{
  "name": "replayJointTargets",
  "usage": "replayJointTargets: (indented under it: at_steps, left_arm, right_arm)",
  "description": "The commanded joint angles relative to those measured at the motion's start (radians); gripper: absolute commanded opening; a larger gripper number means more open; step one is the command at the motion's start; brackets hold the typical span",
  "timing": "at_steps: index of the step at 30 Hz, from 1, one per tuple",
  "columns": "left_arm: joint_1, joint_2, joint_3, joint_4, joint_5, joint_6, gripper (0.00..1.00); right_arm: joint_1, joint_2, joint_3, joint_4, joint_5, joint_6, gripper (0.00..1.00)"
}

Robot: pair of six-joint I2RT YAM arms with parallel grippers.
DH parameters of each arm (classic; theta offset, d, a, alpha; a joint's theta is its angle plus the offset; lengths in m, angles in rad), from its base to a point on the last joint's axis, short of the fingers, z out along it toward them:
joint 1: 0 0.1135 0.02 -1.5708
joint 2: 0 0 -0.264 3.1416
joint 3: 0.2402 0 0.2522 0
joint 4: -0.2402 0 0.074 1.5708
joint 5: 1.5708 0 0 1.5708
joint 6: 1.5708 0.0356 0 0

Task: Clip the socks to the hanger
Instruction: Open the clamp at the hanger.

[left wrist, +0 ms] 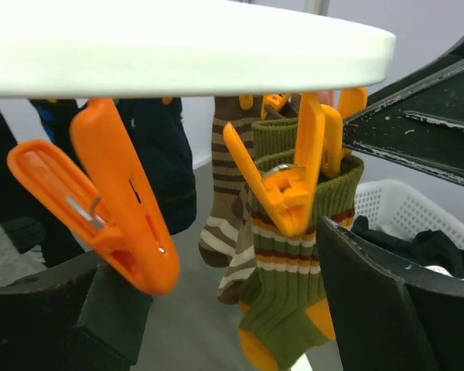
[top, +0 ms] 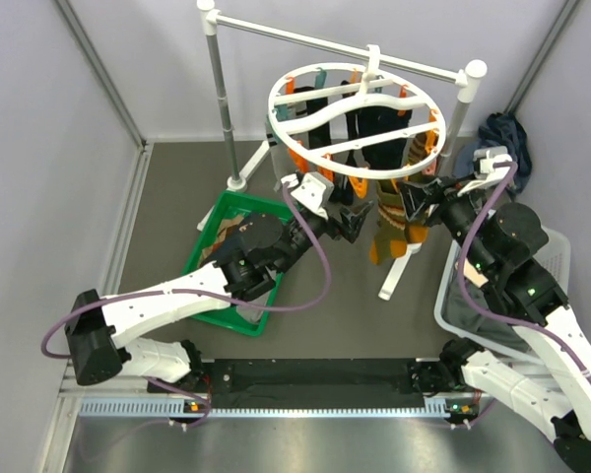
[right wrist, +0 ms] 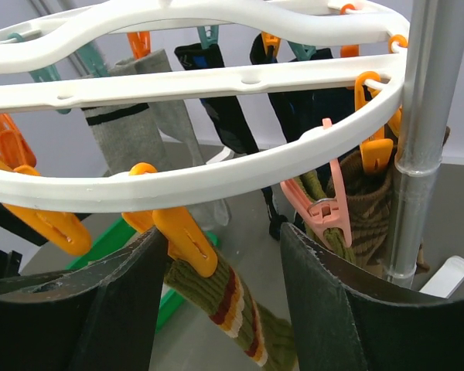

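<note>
The white ring hanger (top: 355, 118) hangs from the rail, with dark socks (top: 360, 123) and an olive-green, orange-toed sock (top: 389, 236) clipped to it. My left gripper (top: 355, 222) is open under the ring's near edge. In its wrist view (left wrist: 232, 317) an empty orange clip (left wrist: 120, 224) and a clip (left wrist: 290, 193) holding the olive sock (left wrist: 294, 286) hang between the fingers, with a brown striped sock (left wrist: 228, 209) behind. My right gripper (top: 419, 202) is open. In its view (right wrist: 224, 309) an orange clip (right wrist: 185, 239) gripping the olive sock (right wrist: 232, 301) sits between the fingers.
A green basket (top: 212, 232) holding more socks lies at the left. A white lattice basket (top: 448, 296) stands at the right. The rail stand's posts (top: 222, 99) and foot (top: 394, 276) flank the hanger. A dark blue cloth bundle (top: 507, 138) sits at the back right.
</note>
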Motion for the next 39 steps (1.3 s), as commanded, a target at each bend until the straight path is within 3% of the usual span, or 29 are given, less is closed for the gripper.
replayJointTargets:
  at_steps: [1,12,20,24,32,39]
  left_arm:
    - [0.006,0.025,0.065,0.098,0.062,-0.008,0.82]
    - [0.006,0.064,0.047,0.244,0.065,-0.046,0.61]
    - [0.006,0.079,0.024,0.309,0.063,-0.086,0.28]
    - [0.002,0.082,0.030,0.287,0.082,-0.095,0.20]
    - [-0.047,0.113,0.031,0.240,0.005,-0.065,0.17]
    - [-0.115,0.174,0.050,0.262,-0.148,0.012,0.17]
  right_arm:
    - [-0.003,-0.015,0.014,-0.013,0.019,-0.022,0.59]
    - [-0.001,-0.070,0.097,-0.131,-0.070,-0.045,0.62]
    - [-0.001,-0.072,0.188,-0.197,-0.220,-0.037,0.63]
    - [-0.003,-0.032,0.248,-0.222,-0.348,-0.019,0.63]
    - [-0.003,0.048,0.325,-0.261,-0.506,0.043,0.63]
    - [-0.003,0.073,0.305,-0.280,-0.446,0.077,0.61]
